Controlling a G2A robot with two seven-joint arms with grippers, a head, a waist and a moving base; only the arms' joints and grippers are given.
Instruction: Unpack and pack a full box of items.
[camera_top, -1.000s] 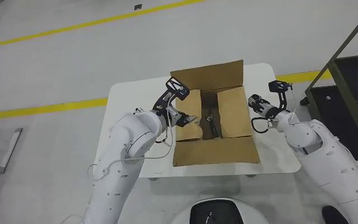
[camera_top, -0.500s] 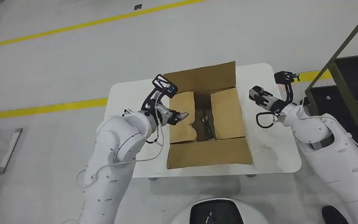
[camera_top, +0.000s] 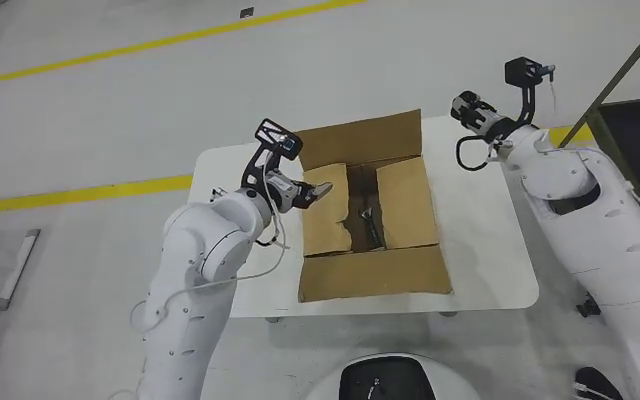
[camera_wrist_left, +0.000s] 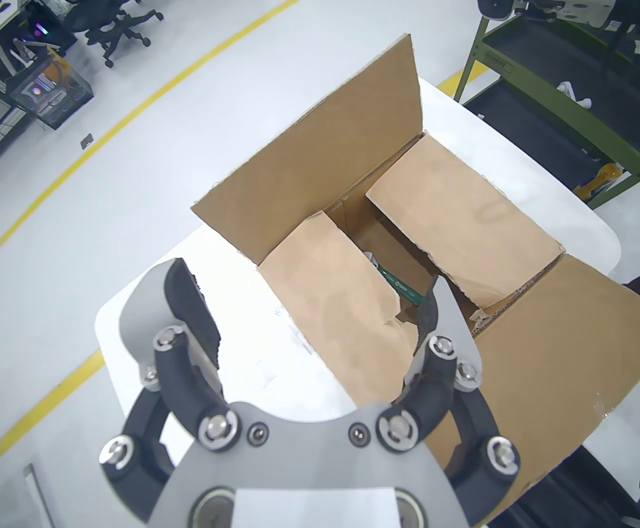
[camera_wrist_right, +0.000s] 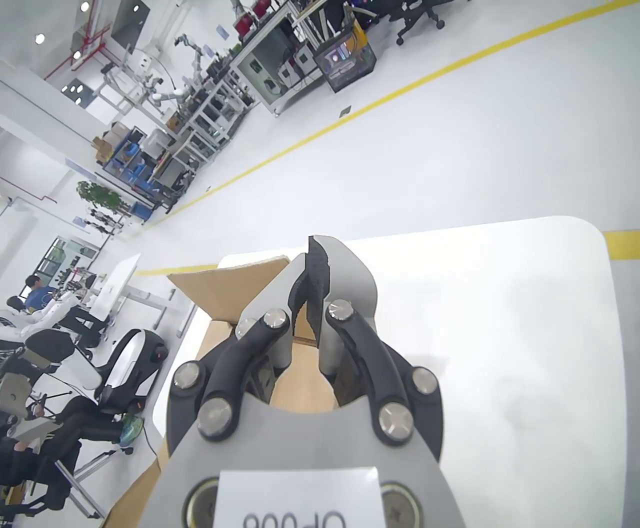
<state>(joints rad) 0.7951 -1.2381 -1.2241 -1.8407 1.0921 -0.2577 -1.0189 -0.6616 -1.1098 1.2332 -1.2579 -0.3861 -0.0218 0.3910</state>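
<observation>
So, top view: box (camera_top: 375, 272) sits mid-desk (camera_top: 490, 250), lid open. A slot (camera_top: 362, 195) down its middle runs far-to-near, w/ items (camera_top: 370, 222) inside. Left pincer (camera_top: 318, 190) hovers just beside the left inner flap (camera_top: 325, 218), so it's the nearer arm. Right pincer (camera_top: 462, 103) is well apart, at the desk's far right corner.

Left wrist: prongs spread wide, slot ahead and below.

Right wrist: prongs pressed together, holding nothing.

Vs 0.5 s ago: left pincer drew back from the flap, right arm pulled farther off, box unmoved.
</observation>
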